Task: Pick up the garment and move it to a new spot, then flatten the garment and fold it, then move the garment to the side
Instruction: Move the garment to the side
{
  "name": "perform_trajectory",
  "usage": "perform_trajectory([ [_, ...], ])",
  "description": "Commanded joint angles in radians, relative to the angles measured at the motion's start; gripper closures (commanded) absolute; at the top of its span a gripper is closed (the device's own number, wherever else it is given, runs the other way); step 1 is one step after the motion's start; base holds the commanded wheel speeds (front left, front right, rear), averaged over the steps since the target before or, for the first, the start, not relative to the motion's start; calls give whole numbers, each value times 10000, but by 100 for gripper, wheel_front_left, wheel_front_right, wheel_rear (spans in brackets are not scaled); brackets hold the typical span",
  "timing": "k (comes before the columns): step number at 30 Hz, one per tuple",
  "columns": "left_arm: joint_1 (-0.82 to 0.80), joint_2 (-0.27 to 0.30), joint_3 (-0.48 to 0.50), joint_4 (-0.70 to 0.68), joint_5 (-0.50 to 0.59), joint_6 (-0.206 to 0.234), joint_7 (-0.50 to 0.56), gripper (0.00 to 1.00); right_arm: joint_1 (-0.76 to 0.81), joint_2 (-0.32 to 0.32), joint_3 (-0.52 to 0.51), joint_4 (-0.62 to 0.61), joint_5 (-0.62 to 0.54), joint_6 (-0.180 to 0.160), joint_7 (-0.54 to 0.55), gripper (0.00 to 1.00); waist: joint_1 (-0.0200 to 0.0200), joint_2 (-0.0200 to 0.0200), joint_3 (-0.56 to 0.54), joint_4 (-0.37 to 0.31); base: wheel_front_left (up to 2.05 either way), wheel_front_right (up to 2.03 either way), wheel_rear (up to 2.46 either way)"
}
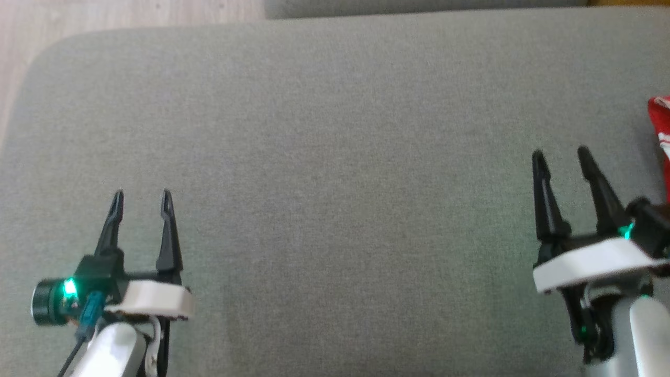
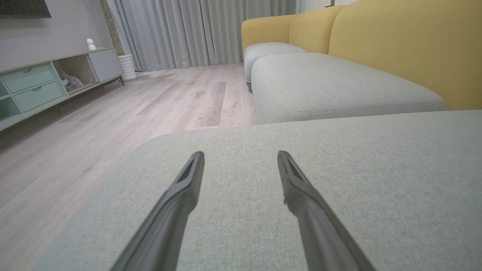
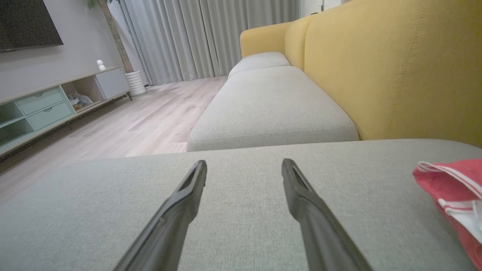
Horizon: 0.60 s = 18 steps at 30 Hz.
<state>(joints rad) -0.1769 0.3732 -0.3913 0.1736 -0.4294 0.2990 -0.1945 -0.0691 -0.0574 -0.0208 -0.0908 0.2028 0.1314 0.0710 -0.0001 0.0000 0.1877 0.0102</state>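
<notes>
Grey woven fabric spreads across your head view: it is a broad sofa seat cushion (image 1: 335,157) with a rounded corner at the upper left. Behind it in the right wrist view stands the yellow sofa back (image 3: 395,75), and a second grey cushion (image 3: 271,109) lies just beyond the first. Pale wood floor (image 2: 113,124) runs off to the left towards long grey curtains (image 2: 180,30) and a low cabinet (image 2: 37,86) with pale green drawers along the wall.

You see the garment (image 1: 660,131) at the far right edge of the head view, lying on the seat cushion and cut off by the frame. It is red with thin white stripes along a hem, and it is folded over in layers. In the right wrist view it (image 3: 452,184) sits to the right of the fingers, near them but apart.

Your right claw (image 1: 559,151) hovers over the cushion at the lower right, its two dark fingers spread well apart with nothing between them. Your left claw (image 1: 143,192) is at the lower left, also parted and holding nothing. It is well away from the garment. In both wrist views bare grey fabric lies between the fingertips.
</notes>
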Motion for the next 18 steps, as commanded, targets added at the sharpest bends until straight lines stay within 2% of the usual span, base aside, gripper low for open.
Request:
perform_trajectory([
  [1,-101,342,400,-389,-49,71,49,0,127,19,207,-465,-71,-7,77,0,1,0,-241,131,0,0,0],
  [18,1288,606,278,-637,-346,314,533,0,1789,69,249,-1372,-436,-7,815,0,1,0,-1586,-100,0,0,0],
])
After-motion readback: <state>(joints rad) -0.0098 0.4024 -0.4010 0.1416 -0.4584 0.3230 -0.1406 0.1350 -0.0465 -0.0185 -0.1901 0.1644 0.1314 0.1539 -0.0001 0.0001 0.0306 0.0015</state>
